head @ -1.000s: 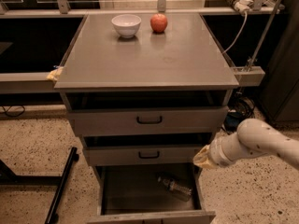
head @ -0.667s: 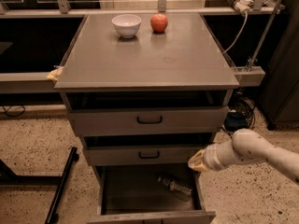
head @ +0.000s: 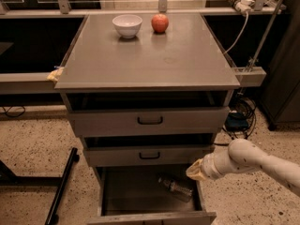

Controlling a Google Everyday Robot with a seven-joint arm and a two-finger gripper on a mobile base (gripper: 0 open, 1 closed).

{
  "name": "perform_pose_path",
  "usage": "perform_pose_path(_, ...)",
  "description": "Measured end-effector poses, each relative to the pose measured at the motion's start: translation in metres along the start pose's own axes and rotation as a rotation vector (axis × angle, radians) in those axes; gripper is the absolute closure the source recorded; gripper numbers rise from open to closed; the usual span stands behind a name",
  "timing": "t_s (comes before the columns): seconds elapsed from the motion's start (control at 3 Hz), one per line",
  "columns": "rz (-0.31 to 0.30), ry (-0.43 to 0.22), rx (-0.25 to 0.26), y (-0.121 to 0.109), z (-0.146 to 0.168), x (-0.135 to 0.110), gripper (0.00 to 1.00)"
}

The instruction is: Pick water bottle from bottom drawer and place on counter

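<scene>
The gripper point(head: 196, 170) hangs low at the cabinet's right side, well below the front right corner of the counter point(head: 150, 62) and over the right wall of the open bottom drawer point(head: 123, 191). Whether its grip is spread or closed I cannot tell, and it carries nothing I can see. The water bottle point(head: 176, 188) lies on its side in that drawer, toward the right, just below the gripper. A white bowl point(head: 127, 25) and a red apple point(head: 160, 23) sit near the counter's far edge.

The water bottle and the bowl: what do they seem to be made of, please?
Water bottle: likely clear plastic, looking see-through. Bowl: probably glazed ceramic, smooth white. The gripper hovers above the bottom drawer, right side.
</scene>
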State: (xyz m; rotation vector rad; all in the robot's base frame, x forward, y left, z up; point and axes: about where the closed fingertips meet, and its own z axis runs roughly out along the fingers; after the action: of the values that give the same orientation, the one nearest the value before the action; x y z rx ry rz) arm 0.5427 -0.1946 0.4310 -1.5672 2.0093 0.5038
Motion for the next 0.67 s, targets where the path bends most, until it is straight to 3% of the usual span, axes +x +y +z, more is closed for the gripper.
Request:
perform_pose_path(0.33,0.003,-0.073,0.085,-0.021,0.022,0.027,1.0)
perform_pose_path(0.67,0.009,-0.179,0.144,-0.044,0.066,0.056,1.0)
